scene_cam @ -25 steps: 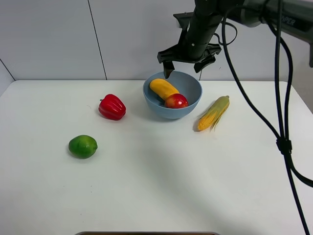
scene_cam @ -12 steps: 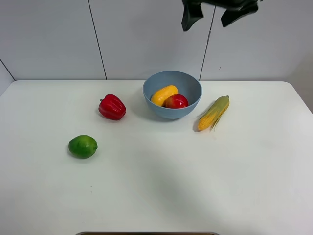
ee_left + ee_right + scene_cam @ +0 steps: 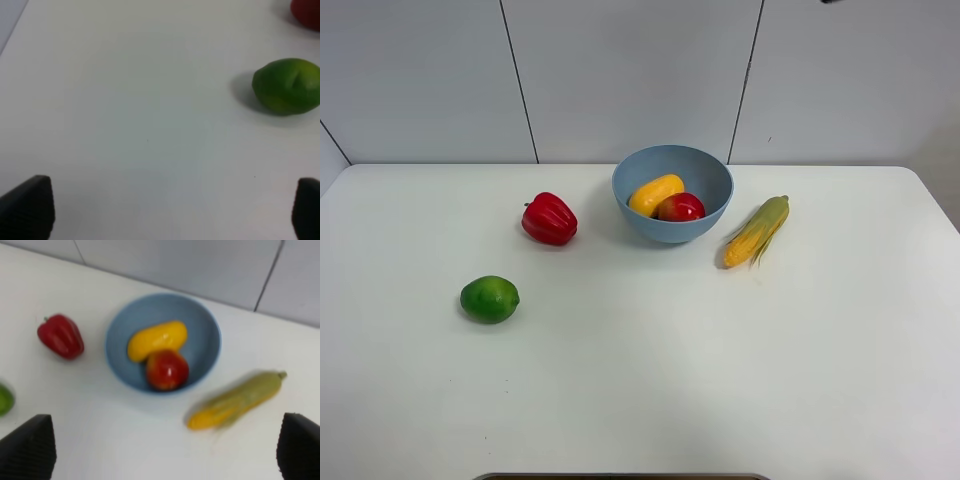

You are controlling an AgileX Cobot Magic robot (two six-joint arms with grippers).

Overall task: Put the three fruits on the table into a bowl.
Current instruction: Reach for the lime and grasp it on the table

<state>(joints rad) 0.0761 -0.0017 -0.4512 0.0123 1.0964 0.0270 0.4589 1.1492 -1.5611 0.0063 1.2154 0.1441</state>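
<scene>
Rising away from above the bowl since a second ago, the right arm is now leaving the high view altogether, while nothing on the large plain white surface [image 3: 720, 400] is shifting. On that surface the round light-blue matte bowl [image 3: 712, 178] is sitting toward 12 o'clock. It is already holding the oblong yellow-orange mango [image 3: 654, 193] and, touching it, the round red-yellow pomegranate-like fruit [image 3: 680, 207]. From the bowl, the yellow corn cob with green husk [image 3: 757, 230] is lying near at 4 o'clock and the ribbed red bell pepper [image 3: 549, 218] at 9 o'clock.

The round green lime [image 3: 489, 298] is waiting outside, lying well apart from the bowl at 8 o'clock and at 7 o'clock from the pepper, on the left arm's side. The left pincer [image 3: 165, 215] is hanging spread wide and empty over bare surface. The lime is sitting ahead of it and off to one side of the gap, not between the fingertips. The right pincer [image 3: 165, 450] is gaping too, gripping nothing, looking down on the bowl from high up.

Judging by this, the left arm is standing nearer, and the coming move is calling for it to swing sideways and forward until the lime is lying centred in the gap. The lime is looking nearly round, its slightly longer axis running 3 to 9 o'clock in the high view, so closing direction is probably mattering little.
</scene>
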